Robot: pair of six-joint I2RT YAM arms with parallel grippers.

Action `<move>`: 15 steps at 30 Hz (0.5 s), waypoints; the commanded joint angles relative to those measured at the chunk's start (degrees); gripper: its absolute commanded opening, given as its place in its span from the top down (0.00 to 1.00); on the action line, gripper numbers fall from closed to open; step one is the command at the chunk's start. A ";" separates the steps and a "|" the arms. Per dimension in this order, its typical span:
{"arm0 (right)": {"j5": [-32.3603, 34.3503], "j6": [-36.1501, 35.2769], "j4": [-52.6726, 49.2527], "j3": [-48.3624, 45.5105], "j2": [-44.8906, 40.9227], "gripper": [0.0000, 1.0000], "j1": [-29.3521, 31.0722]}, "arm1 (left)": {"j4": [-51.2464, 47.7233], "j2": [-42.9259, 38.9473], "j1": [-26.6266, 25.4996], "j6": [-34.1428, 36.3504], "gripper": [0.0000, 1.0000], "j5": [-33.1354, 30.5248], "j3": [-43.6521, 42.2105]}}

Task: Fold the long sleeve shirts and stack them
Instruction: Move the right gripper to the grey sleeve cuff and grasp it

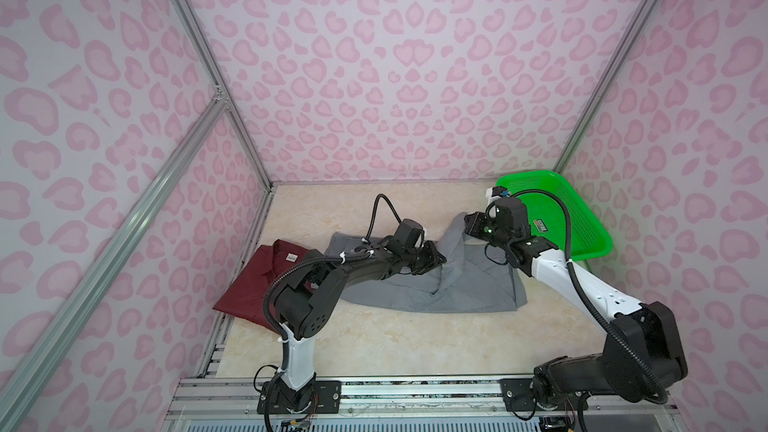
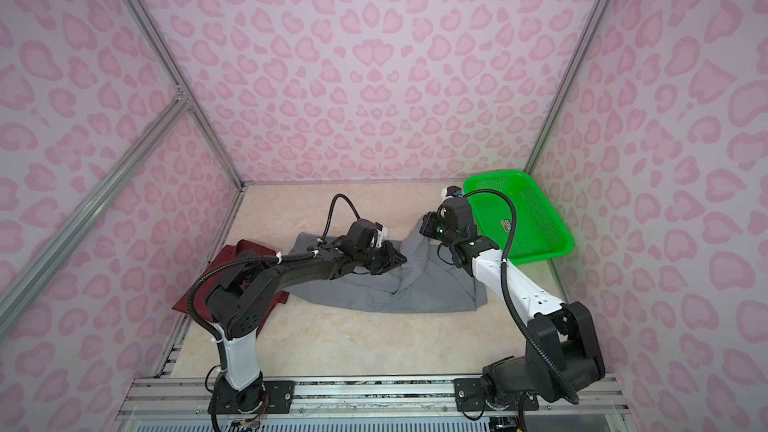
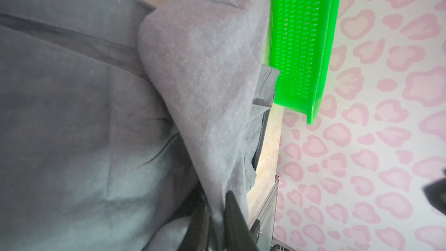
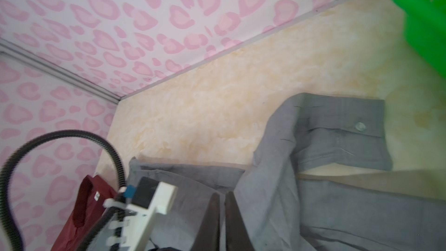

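Observation:
A plain grey long sleeve shirt (image 1: 469, 288) (image 2: 432, 292) lies spread and rumpled in the middle of the table. A dark maroon long sleeve shirt (image 1: 257, 280) (image 2: 232, 255) with a white neck label lies folded at the left edge, partly behind the left arm. My left gripper (image 1: 440, 261) (image 3: 217, 199) reaches over the grey shirt and is slightly open at a raised fold of it. My right gripper (image 1: 468, 224) (image 4: 222, 195) hovers by the shirt's far right part, fingers narrowly apart with nothing between them. A buttoned grey cuff (image 4: 337, 136) lies flat beyond it.
A bright green perforated basket (image 1: 598, 251) (image 2: 540, 218) stands at the back right corner, close to the grey shirt and the right arm. Pink patterned walls close in the table on three sides. Bare marble-look tabletop (image 1: 395, 338) shows in front of the shirts.

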 commanded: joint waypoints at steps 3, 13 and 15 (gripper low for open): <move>-0.78 -4.50 -8.96 3.29 5.07 0.33 -2.73 | -3.21 -0.92 0.11 2.72 0.86 -0.98 -1.37; 4.63 -3.57 -16.89 13.90 20.75 0.20 -8.65 | -5.50 -1.49 0.07 4.53 0.90 -2.00 -2.31; 5.90 -3.46 -18.14 16.36 24.23 0.21 -8.57 | -5.88 -1.31 0.15 4.44 0.91 -1.99 -2.31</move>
